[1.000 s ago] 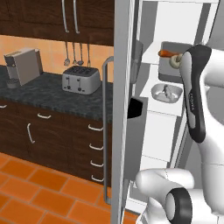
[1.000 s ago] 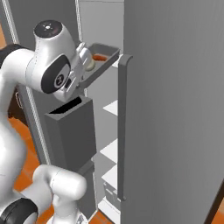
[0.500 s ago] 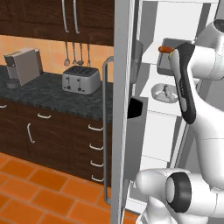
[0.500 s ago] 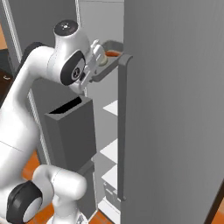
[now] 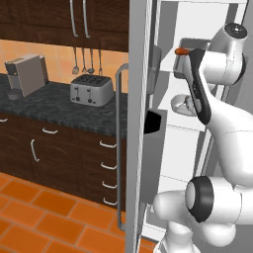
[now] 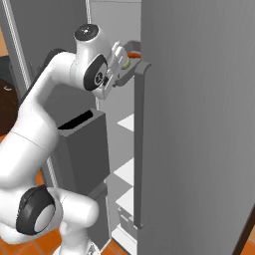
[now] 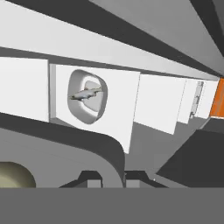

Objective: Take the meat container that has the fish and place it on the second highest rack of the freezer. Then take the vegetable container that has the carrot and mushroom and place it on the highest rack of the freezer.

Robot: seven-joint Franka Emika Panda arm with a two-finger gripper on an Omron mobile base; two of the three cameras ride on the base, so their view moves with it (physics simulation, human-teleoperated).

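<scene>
My gripper [image 7: 112, 177] is shut on the rim of the grey vegetable container [image 7: 65, 144], whose beige mushroom [image 7: 15, 176] shows at the lower left. In the right base view the gripper [image 6: 119, 62] holds that container [image 6: 130, 52] high at the freezer's opening. In the left base view the container [image 5: 191, 46] hangs near the top of the white interior, the carrot's [image 5: 182, 51] orange tip poking out. Below it the meat container [image 5: 184, 104] with the fish [image 7: 85, 93] rests on a white shelf [image 7: 122, 100] inside the freezer [image 5: 217, 12].
The freezer's open door [image 5: 141, 123] carries a dark bin [image 5: 154, 121] and a long bar handle [image 5: 118, 148]. To the left is a dark counter with a toaster [image 5: 91, 90] and a coffee machine [image 5: 24, 74]. A grey door with a bar handle [image 6: 139, 144] flanks the opening.
The arm has risen and reached deeper into the freezer, carrying the vegetable container upward and inward. The fish's container has stayed on its shelf.
</scene>
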